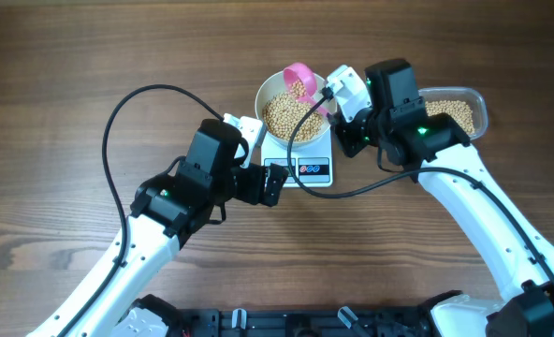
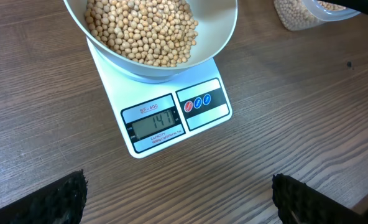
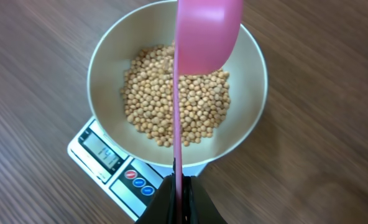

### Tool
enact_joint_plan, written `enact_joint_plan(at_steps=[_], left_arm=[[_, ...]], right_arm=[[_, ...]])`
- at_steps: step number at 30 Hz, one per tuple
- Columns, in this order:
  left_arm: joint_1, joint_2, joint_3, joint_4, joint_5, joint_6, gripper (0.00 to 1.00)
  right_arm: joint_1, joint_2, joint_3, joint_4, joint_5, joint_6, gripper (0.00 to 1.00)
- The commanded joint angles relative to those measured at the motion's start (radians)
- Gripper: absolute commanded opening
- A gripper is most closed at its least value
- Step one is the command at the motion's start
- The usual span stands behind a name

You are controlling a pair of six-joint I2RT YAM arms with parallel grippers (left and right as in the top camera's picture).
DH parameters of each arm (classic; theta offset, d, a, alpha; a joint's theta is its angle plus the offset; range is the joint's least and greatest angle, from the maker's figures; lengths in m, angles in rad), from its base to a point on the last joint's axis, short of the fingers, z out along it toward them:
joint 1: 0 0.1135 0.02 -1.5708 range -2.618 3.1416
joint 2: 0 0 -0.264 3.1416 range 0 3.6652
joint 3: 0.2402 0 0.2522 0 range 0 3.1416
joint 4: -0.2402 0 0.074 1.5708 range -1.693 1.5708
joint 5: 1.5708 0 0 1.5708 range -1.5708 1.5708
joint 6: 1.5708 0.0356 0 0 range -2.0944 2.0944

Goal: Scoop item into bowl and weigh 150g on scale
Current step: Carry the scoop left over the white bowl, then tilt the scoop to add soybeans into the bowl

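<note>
The white bowl (image 1: 269,94) stands on the white scale (image 1: 313,170) and holds a heap of tan beans (image 1: 284,116). In the left wrist view the scale (image 2: 202,118) shows 147 below the bowl (image 2: 224,37) of beans (image 2: 140,28). My right gripper (image 1: 330,101) is shut on the thin handle of a pink scoop (image 1: 301,82), held over the bowl's far side with a few beans in it. The right wrist view shows that scoop (image 3: 206,31) turned on edge above the beans (image 3: 196,106), gripper (image 3: 183,199) clamped on the handle. My left gripper (image 1: 275,183) (image 2: 178,199) stands open and empty before the scale.
A clear plastic tub (image 1: 478,108) with more beans sits right of the right arm, and its corner (image 2: 302,14) shows at the top right of the left wrist view. A black cable loops over the wooden table (image 1: 52,112) on the left.
</note>
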Motion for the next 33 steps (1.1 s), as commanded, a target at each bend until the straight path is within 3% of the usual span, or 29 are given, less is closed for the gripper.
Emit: enact_joint_plan(at_steps=[1,4,11,33], left_arm=[[-0.004,0.001,-0.001,0.003,-0.010,0.019,1.00],[-0.004,0.001,-0.001,0.002,-0.010,0.019,1.00],[-0.004,0.001,-0.001,0.003,-0.010,0.019,1.00],[-0.004,0.001,-0.001,0.003,-0.010,0.019,1.00]], right_arm=[[0.002,-0.010,-0.006,0.005,0.025,-0.051,0.04],[0.002,-0.010,-0.006,0.008,0.025,-0.127,0.04],[0.002,-0.010,-0.006,0.012,0.023,-0.040,0.04],[0.002,-0.010,-0.006,0.000,0.024,-0.039,0.04]])
